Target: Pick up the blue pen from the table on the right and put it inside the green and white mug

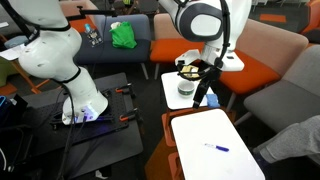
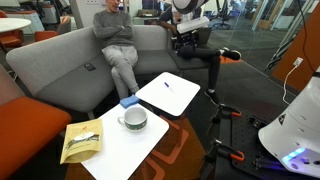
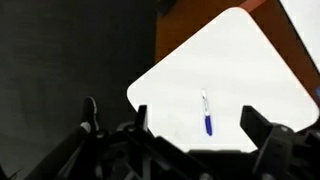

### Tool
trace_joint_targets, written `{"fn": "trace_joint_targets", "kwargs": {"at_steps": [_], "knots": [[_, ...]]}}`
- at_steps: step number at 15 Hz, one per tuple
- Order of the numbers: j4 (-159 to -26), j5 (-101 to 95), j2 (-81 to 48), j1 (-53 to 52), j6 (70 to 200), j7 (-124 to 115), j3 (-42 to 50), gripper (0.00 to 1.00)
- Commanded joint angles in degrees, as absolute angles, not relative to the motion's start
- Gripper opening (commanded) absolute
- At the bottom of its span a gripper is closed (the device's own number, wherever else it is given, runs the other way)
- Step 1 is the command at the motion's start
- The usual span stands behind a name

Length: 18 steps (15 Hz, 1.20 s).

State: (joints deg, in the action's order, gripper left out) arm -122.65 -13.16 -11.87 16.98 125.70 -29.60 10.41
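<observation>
The blue pen [image 3: 207,117] lies alone on the white table [image 3: 240,60], which has rounded corners. It shows in both exterior views [image 1: 217,148] [image 2: 168,85]. My gripper [image 3: 197,120] is open and empty, high above this table, with the pen seen between its fingers. It is also in both exterior views [image 1: 205,92] [image 2: 187,40]. The green and white mug [image 2: 133,119] stands upright on the neighbouring white tabletop [image 2: 110,155], and shows in an exterior view [image 1: 186,88] right behind the gripper.
A tan bag [image 2: 82,140] and a light blue object [image 2: 128,101] lie by the mug. A person [image 2: 118,40] sits on the grey sofa behind the tables. Orange seats [image 1: 250,65] and my own white base [image 1: 60,60] stand nearby.
</observation>
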Motion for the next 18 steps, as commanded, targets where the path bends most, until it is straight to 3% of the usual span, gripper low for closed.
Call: {"fn": "trace_joint_targets", "kwargs": {"at_steps": [1,7,10,18], "knots": [[-122.5,-12.6,-12.0,14.8,125.6,-29.2,12.7,1.0],[-121.2,6.4,-17.5,20.3,135.9,-2.0,11.2,1.0],[-115.9,13.6,-24.9,23.7,133.1,7.8,10.6,1.0],[-94.1,11.4,-47.8,24.2,132.1,1.3,12.3,1.0]]}}
